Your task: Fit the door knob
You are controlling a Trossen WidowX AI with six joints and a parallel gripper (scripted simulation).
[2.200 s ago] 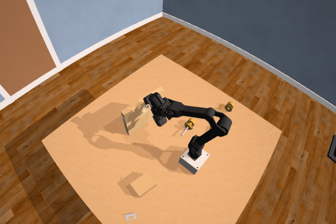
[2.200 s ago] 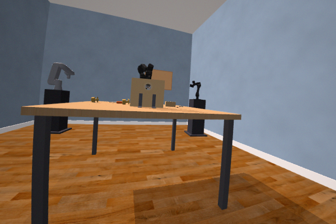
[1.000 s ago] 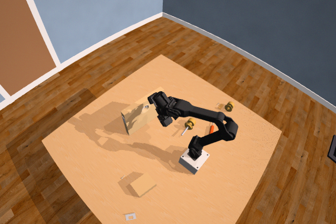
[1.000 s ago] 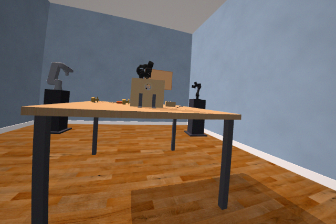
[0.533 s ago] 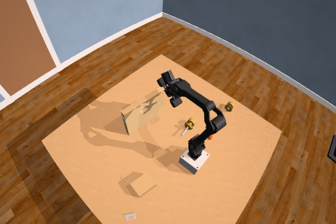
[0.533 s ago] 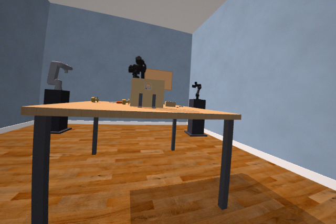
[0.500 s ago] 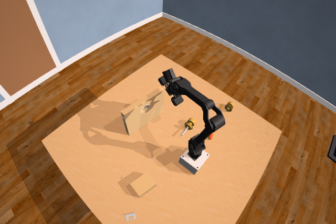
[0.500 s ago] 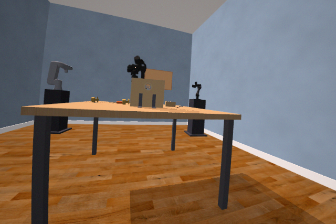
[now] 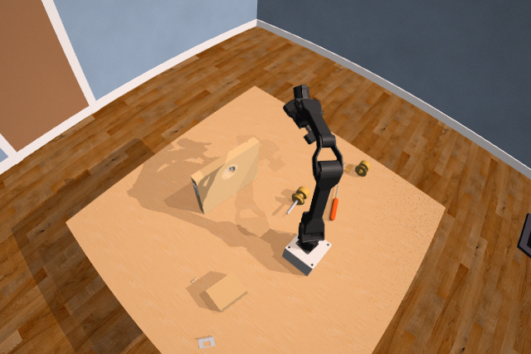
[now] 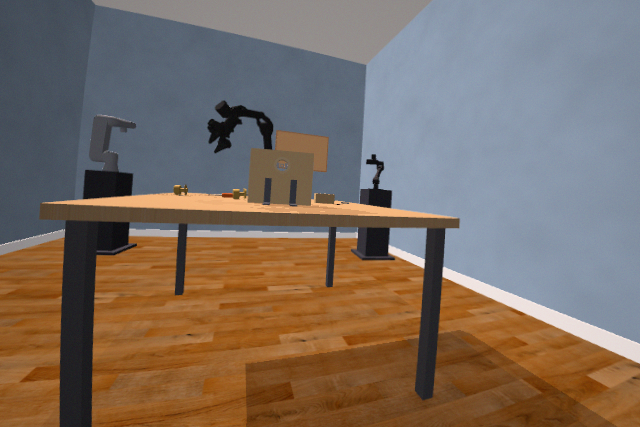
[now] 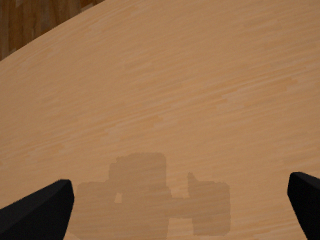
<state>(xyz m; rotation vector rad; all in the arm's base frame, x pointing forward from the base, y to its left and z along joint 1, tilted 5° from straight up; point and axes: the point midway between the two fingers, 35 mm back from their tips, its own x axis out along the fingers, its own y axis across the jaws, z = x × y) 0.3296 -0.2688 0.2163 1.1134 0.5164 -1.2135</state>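
Observation:
The wooden door block [image 9: 226, 174] stands upright in the middle of the table, with the latch's socket [image 9: 229, 171] in its face; it also shows in the exterior view [image 10: 280, 176]. The brass knob with its metal spindle [image 9: 299, 196] lies on the table between the block and the arm's base, and shows small in the exterior view [image 10: 238, 193]. My gripper [image 9: 299, 104] is raised high above the table, to the right of the block and well apart from it and the knob. It is open and empty [image 11: 180, 227]. The wrist view shows only bare table top and my shadow.
A second brass knob [image 9: 362, 167] lies at the far right of the table. An orange screwdriver [image 9: 333, 208] lies beside the arm. A small wood block [image 9: 226, 291], a tiny screw [image 9: 193, 279] and a white plate [image 9: 206, 341] lie near the front edge.

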